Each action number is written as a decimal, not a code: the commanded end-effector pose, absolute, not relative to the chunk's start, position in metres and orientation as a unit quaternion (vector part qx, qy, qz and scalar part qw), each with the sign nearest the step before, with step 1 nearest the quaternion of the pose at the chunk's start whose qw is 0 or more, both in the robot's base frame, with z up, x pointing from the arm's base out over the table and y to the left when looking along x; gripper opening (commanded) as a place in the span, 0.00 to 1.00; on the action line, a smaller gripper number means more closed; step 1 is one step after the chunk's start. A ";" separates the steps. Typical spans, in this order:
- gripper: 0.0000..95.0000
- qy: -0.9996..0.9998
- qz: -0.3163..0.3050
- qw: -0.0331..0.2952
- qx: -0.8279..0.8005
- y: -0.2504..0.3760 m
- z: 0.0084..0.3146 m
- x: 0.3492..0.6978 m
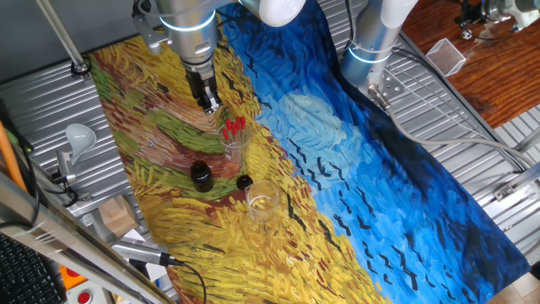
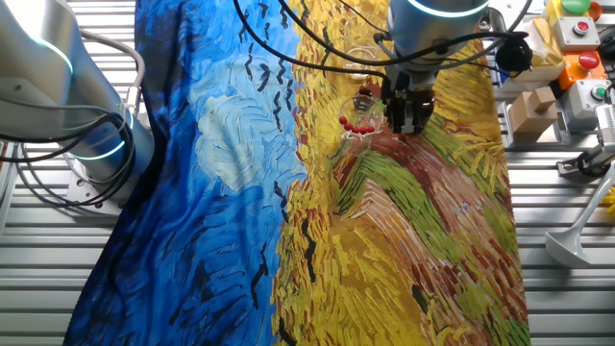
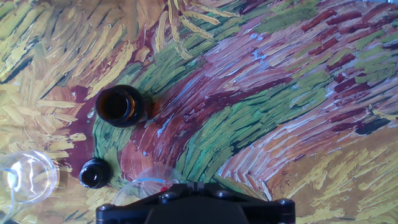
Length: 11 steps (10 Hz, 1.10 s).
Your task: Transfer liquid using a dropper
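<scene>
Gripper (image 1: 211,106) hangs just above and beside the upright droppers (image 1: 233,127) (red bulbs up, standing in a clear glass (image 1: 233,150)), jaw gap hard to read, probably narrow.

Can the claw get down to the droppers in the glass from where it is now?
Probably yes: the claw hangs just above and beside the droppers standing in the glass, their red bulbs up, nothing between them.

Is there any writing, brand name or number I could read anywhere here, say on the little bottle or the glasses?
None can be read.
The dark bottle shows no label.
Its black cap is plain.
The glass holding the droppers has faint white markings, too small to read; the empty glass carries no visible markings.
The button box at the table's edge is too small to show any lettering.
</scene>
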<state>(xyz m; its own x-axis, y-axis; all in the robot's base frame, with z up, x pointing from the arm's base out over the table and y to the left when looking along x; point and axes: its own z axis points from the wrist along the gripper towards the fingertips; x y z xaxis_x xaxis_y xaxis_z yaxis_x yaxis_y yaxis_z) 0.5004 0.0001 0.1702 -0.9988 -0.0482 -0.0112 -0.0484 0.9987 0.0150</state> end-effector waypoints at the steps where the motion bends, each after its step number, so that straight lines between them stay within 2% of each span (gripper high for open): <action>1: 0.00 1.000 0.007 0.005 -0.024 0.000 0.170 0.500; 10: 0.00 1.000 0.008 0.006 -0.027 0.000 0.170 0.499; 11: 0.00 0.998 0.007 0.006 -0.066 0.000 0.169 0.498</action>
<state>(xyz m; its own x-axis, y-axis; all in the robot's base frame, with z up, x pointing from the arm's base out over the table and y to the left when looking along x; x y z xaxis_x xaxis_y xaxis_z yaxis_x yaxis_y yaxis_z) 0.4978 0.0002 0.1693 -0.9978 -0.0647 -0.0117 -0.0649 0.9978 0.0161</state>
